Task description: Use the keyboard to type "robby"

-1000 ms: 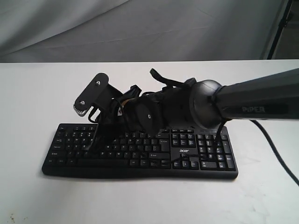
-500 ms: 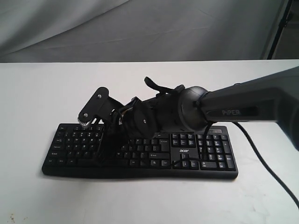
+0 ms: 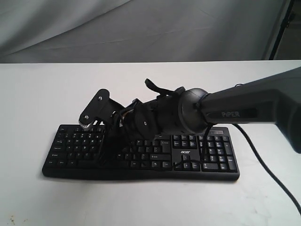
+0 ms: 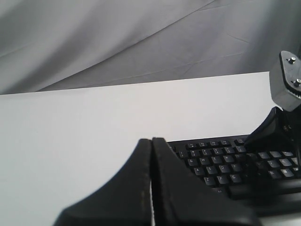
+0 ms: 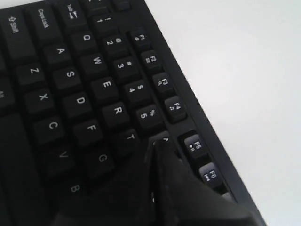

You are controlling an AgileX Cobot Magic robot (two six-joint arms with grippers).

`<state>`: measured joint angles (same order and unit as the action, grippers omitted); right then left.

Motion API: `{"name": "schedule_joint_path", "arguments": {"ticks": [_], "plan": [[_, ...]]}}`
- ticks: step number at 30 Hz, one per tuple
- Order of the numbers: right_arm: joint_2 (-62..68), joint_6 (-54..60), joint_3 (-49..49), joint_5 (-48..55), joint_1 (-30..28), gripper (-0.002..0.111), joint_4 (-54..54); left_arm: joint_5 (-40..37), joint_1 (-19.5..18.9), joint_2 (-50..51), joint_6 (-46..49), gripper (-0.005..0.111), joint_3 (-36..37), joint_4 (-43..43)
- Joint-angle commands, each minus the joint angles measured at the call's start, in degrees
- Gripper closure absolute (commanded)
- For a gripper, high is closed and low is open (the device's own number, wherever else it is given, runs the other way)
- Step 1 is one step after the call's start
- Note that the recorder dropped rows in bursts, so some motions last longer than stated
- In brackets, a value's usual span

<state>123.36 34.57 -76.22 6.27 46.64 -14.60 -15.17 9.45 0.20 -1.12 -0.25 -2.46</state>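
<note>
Exterior: keyboard (image 3: 141,153) lies flat on the white counter (image 3: 47,94), front-centre, long edge to the camera, so the whole letter block is reachable from above. The right arm (image 3: 235,106) reaches in from the right and crosses the middle. That puts the right hand (image 3: 103,154) angled down onto the left part of the letter block, and its own bulk hides the exact key. The left arm isn't in this view. Left wrist: left hand (image 4: 151,188) has its fingers pressed together and holds nothing. It sits short of the keyboard's (image 4: 211,165) end and apart from it; my read is that it's parked clear of the working arm. Right wrist: right hand (image 5: 157,150) is pressed together into one narrow point, which suits poking a single key. The tip sits just beside the T key (image 5: 130,137) and past the 5 key (image 5: 151,114), covering the keys under it. Can't tell which key it's on, or whether it's touching.
</note>
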Motion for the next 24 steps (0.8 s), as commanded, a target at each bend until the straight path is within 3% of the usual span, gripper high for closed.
{"name": "schedule_joint_path", "arguments": {"ticks": [1,16,24], "plan": [[1.52,0.11,-0.21,0.03,0.21,0.108,0.26,0.42,0.36,-0.20,-0.16,0.107,0.25,-0.27],[-6.13,0.11,0.60,0.94,-0.53,0.108,1.77,0.42,0.36,-0.20,-0.16,0.107,0.25,-0.27],[-23.06,-0.53,17.42,-2.32,-2.19,0.108,1.35,0.42,0.36,-0.20,-0.16,0.107,0.25,-0.27]]}}
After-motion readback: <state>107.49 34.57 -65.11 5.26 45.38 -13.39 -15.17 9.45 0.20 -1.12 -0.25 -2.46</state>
